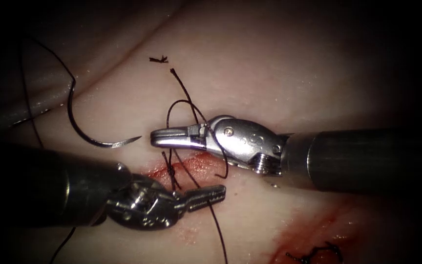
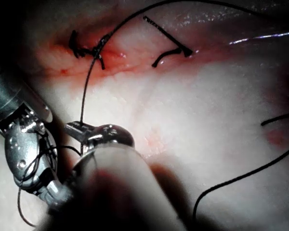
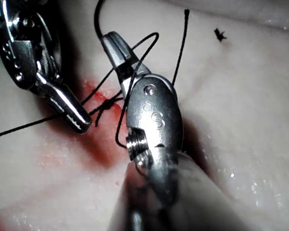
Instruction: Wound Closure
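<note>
Gripping thread (image 1: 210,205), left tool (image 1: 206,196) has jaws closed, tip over red fluid (image 1: 199,166) at cut (image 1: 191,168). Right tool (image 1: 169,138), jaws closed, empty, thread looped around it. Needle (image 1: 86,129) lying free on tissue (image 1: 294,73), left of cut, unheld. Cut end of thread (image 1: 158,59) farther up.

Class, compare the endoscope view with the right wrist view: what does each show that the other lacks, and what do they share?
Endoscope: the needle lying free on the tissue, left of the cut, held by neither tool. Right wrist: the knot close up. Both: left claw shut on the thread, right claw shut with thread looped round it, a cut scrap of thread.
</note>
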